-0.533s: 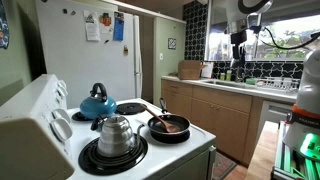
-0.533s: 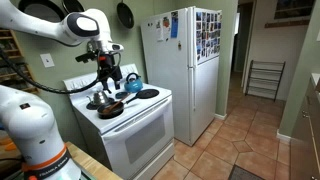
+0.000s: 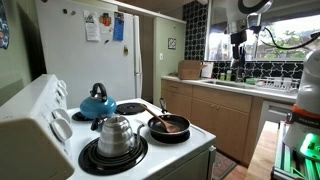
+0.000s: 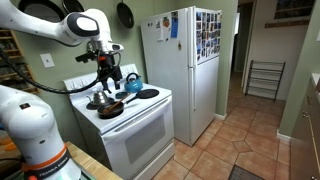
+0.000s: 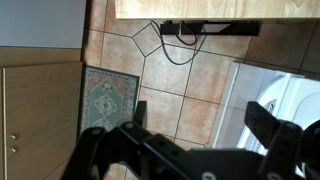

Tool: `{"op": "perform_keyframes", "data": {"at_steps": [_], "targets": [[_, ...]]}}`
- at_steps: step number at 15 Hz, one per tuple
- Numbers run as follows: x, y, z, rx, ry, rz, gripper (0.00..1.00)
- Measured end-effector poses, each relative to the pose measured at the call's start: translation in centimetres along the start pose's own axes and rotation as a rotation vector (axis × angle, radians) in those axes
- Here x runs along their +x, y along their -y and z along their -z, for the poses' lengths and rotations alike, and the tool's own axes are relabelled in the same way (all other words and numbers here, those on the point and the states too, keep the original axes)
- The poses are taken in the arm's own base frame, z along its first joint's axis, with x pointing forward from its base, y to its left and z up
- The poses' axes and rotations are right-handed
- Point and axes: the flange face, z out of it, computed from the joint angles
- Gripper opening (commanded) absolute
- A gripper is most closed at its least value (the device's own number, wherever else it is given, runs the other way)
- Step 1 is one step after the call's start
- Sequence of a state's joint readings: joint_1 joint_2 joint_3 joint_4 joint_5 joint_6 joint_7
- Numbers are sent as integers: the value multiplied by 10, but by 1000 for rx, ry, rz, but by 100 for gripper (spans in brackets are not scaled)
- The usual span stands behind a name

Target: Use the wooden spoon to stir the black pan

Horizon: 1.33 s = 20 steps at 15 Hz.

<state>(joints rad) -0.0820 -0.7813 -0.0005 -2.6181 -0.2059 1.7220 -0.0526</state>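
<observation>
The black pan (image 3: 183,133) sits on the front burner of the white stove, and also shows in an exterior view (image 4: 110,109). The wooden spoon (image 3: 166,117) rests in the pan, its handle slanting up and back over the rim. My gripper (image 4: 103,62) hangs well above the floor in front of the stove, apart from pan and spoon; in an exterior view (image 3: 238,42) it is a small dark shape up high. In the wrist view the gripper (image 5: 176,120) is open and empty, looking down at the tiled floor and the stove's front edge.
A shiny steel kettle (image 3: 116,134) stands on the burner beside the pan, a blue kettle (image 3: 97,103) behind it. A white fridge (image 4: 180,70) stands beside the stove. Wooden counters (image 3: 225,105) run opposite. A patterned rug (image 5: 105,98) lies on the floor.
</observation>
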Motion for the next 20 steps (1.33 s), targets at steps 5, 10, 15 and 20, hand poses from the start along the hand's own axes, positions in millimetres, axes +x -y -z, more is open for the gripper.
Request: {"op": "perform_keyframes", "data": {"at_steps": [5,10,15,20], "targets": [[0,0,0,0,0,0,100],[16,5,17,-19,-29,54,100],[94,87,42,-10,-106,298,100],[167,174,20,86,-61,430,100]]}}
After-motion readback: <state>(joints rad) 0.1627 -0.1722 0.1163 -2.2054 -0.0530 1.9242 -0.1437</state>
